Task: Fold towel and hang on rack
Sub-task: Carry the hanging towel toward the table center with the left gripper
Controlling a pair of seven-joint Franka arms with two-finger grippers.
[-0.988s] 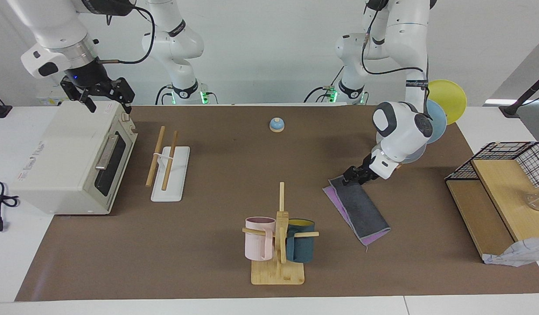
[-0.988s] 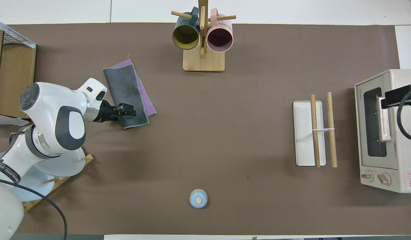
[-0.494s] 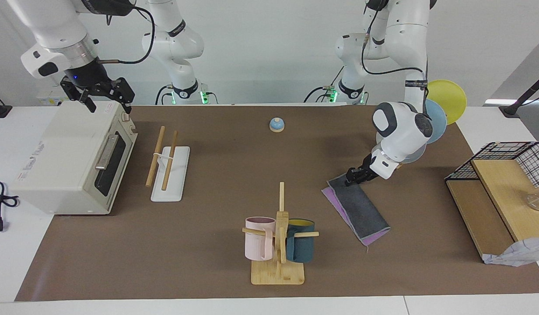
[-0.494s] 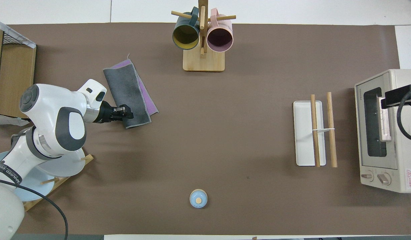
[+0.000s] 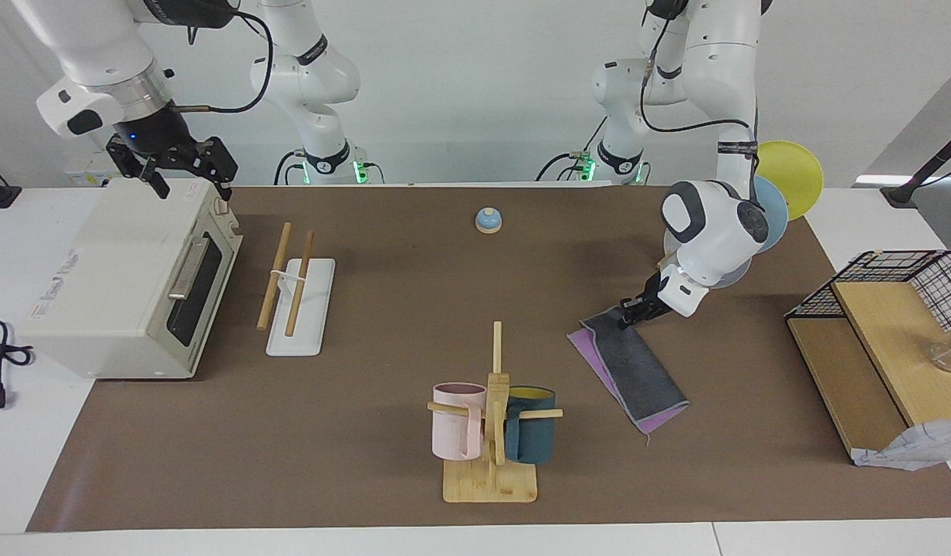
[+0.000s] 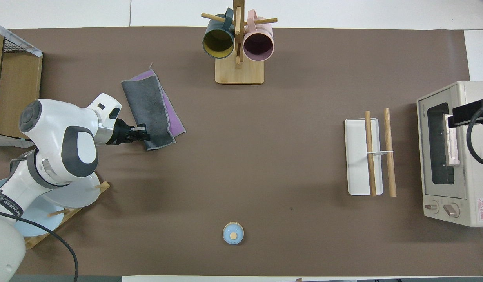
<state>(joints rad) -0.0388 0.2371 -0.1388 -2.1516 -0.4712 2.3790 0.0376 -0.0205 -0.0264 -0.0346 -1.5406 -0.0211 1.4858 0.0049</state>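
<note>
The towel lies folded on the brown mat, dark grey face up with a purple strip showing along one side; it also shows in the overhead view. My left gripper is low at the towel's corner nearest the robots, at its edge. The rack, two wooden rods on a white base, stands toward the right arm's end of the table beside the oven. My right gripper waits open and empty over the toaster oven.
A toaster oven stands at the right arm's end. A wooden mug tree with two mugs stands farther from the robots. A blue bell sits near the robots. Plates on a stand and a wooden shelf are at the left arm's end.
My left gripper has closed at the towel's corner. The towel stays lying on the mat. The right arm has not moved.
</note>
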